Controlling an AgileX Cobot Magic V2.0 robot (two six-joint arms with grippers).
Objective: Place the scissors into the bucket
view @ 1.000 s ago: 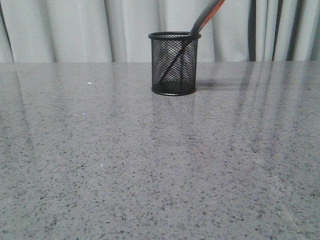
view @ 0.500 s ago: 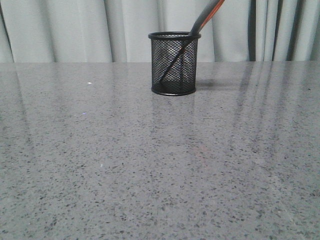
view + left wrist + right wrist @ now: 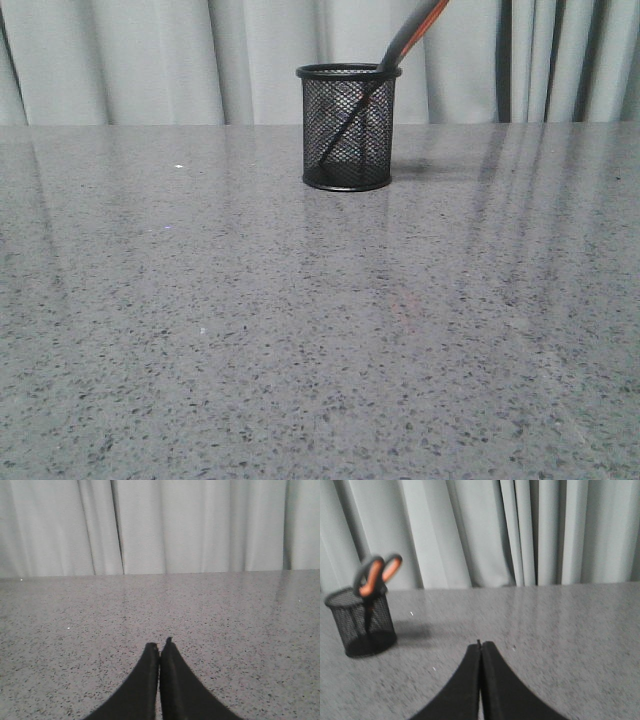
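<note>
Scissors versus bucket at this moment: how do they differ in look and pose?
The scissors lean at a slant, blades down inside and handles poking above the rim; the bucket stands upright on the table. The scissors have orange-lined grey handle loops, plain in the right wrist view; the bucket is all black see-through mesh. The scissors are slim and longer than the bucket is tall. Both are dark, and neither is touched by a gripper.

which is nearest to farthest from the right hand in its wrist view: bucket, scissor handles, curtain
1. The bucket, standing on the table off to one side of the shut right hand.
2. The scissors, whose handles stick up above its rim, about as far off; too close to call.
3. The curtain, behind the table's far edge.
</note>
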